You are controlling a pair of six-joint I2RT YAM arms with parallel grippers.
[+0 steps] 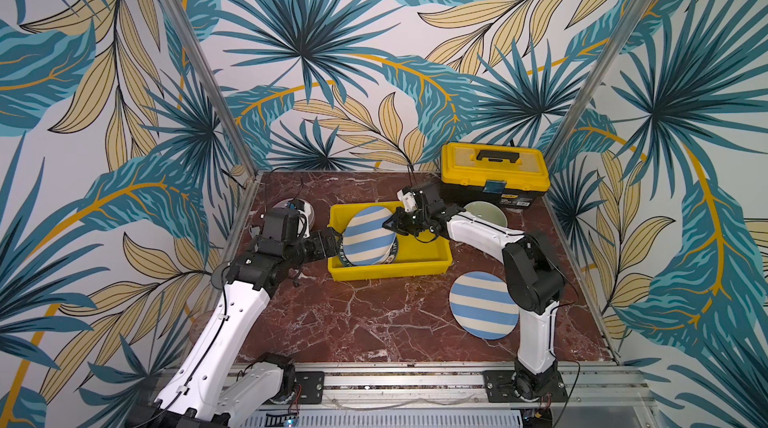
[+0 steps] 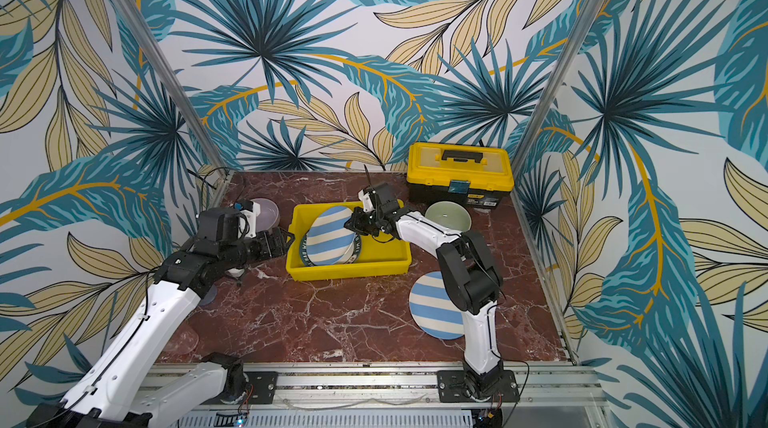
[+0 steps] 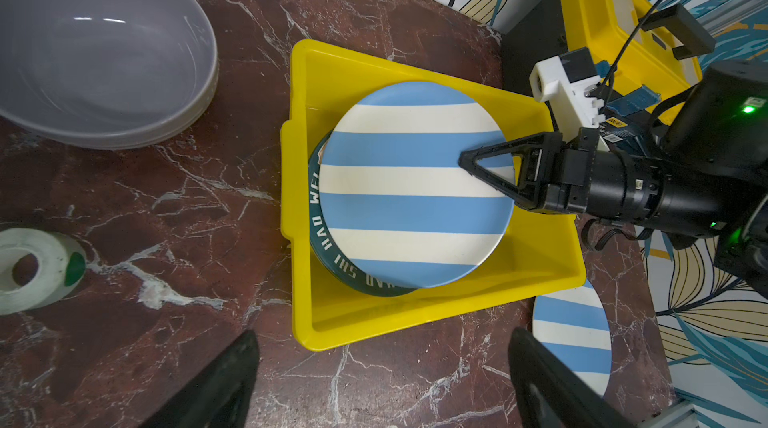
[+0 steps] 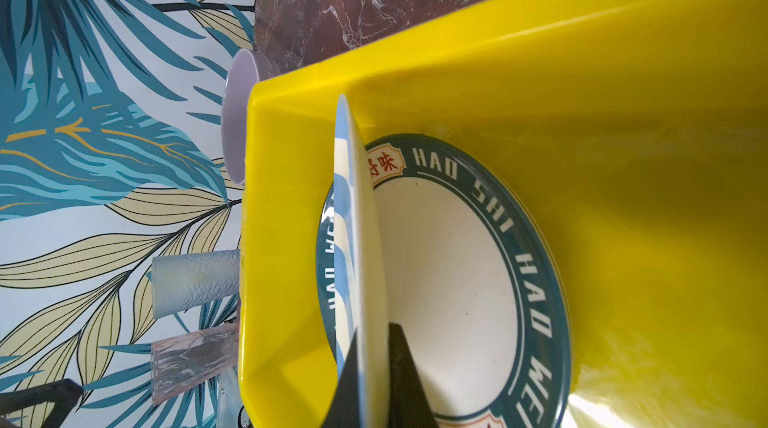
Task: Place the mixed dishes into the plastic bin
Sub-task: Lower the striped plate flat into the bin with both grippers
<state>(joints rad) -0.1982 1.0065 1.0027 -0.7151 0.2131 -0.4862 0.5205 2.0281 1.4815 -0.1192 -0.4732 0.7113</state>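
Now extended into the plastic bin [image 1: 390, 274] with the right gripper [image 1: 392, 223], pinching the tilted striped plate [image 1: 368, 234] by its rim (left gripper [image 1: 331, 240] splayed, alongside).

Leaf-print walls [image 1: 316, 10], red marble tabletop [image 1: 374, 322]

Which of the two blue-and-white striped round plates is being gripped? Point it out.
The striped plate tilted inside the yellow plastic bin, its rim pinched by the right gripper. The other striped plate lies flat on the marble table, untouched.
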